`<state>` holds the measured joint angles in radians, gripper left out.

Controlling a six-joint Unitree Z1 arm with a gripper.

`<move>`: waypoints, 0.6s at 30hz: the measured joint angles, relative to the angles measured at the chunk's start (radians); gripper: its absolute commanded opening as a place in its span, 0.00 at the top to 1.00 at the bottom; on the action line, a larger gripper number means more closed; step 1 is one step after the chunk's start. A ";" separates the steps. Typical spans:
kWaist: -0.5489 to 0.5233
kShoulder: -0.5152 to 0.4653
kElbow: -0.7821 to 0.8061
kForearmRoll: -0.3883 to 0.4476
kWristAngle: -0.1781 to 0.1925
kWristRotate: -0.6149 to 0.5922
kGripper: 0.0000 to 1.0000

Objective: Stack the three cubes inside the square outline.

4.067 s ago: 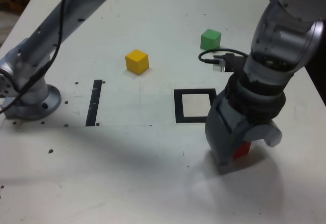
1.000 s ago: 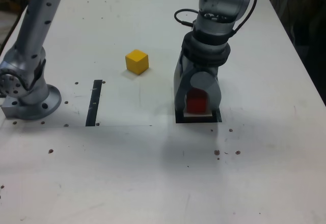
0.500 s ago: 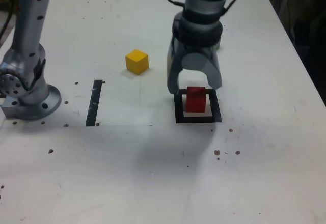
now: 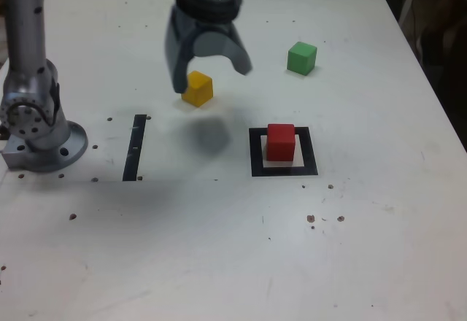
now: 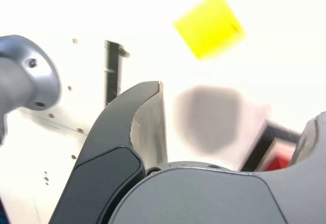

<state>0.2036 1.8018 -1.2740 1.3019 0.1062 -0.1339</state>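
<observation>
Leaving the red cube (image 4: 281, 141), spread fingers (image 4: 177, 73) now hang above the yellow cube (image 4: 197, 88).

You're looking at a robotics lab bench: a plain white table (image 4: 219, 263), scuffed and dotted with screw holes, carries the arm's bolted metal base (image 4: 40, 142). Just beside that base lie a taped black strip (image 4: 134, 147) and, farther off, a square outline (image 4: 283, 168).

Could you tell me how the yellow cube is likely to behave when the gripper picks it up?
The yellow cube looks solid with flat, matte faces, so it should probably stay rigid and not slip. Sitting flat on the table, it seems unlikely to roll. The open gripper hangs above it.
</observation>
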 measured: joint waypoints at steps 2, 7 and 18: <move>0.051 -0.013 0.024 0.003 0.007 -0.009 0.01; 0.143 -0.016 0.052 0.003 0.020 -0.028 0.00; 0.204 -0.024 0.109 -0.075 -0.004 -0.060 0.00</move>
<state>0.4072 1.7779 -1.1651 1.2271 0.1022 -0.1939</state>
